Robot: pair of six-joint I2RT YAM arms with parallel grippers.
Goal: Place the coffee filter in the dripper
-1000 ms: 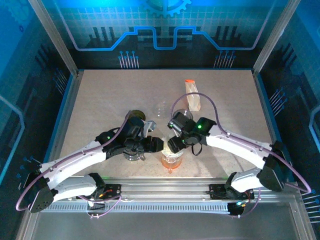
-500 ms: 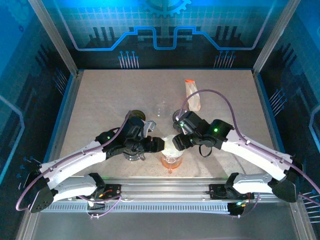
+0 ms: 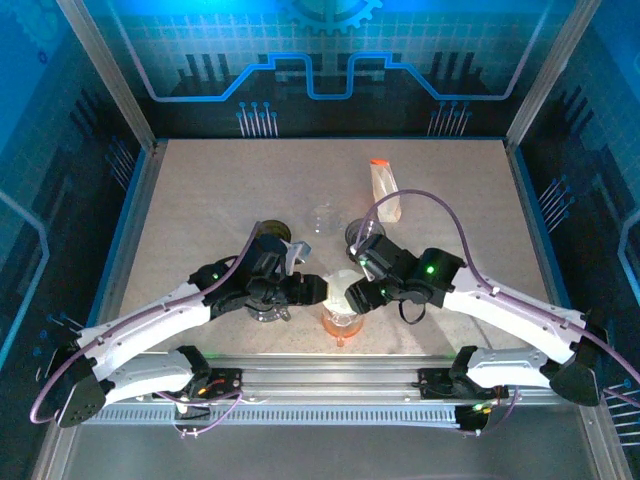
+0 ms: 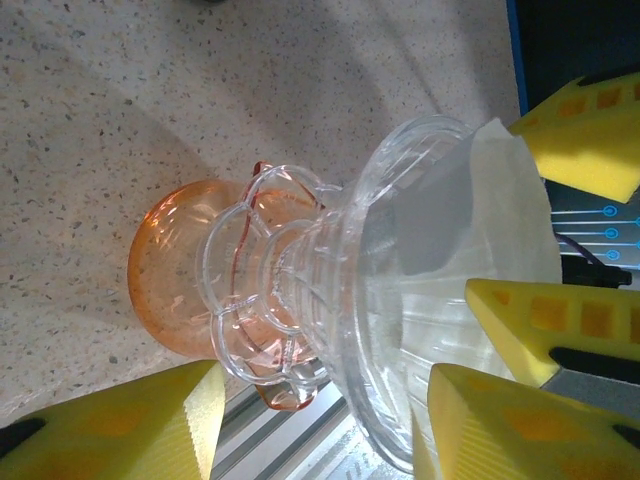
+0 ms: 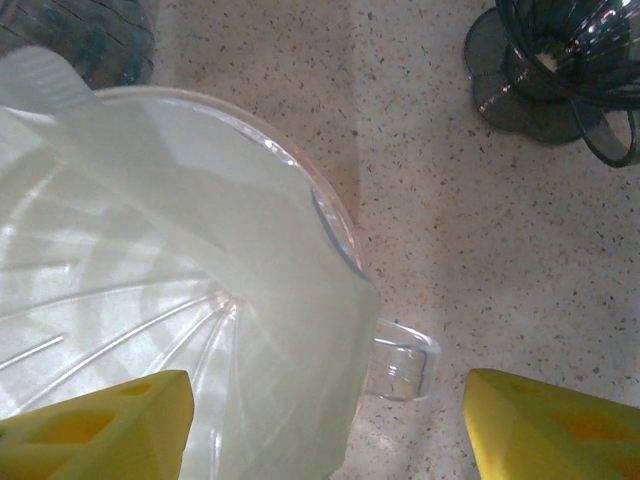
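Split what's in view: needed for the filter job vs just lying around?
Job: filter, clear dripper, orange glass under it.
Lying about: dark dripper, clear cup, bag with orange top.

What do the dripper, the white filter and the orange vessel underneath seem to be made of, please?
The dripper looks like clear glossy plastic or glass: ribbed, see-through, bright highlights. The filter looks like thin matte white paper, folded and translucent. The orange vessel seems tinted glass or plastic, shiny and see-through.
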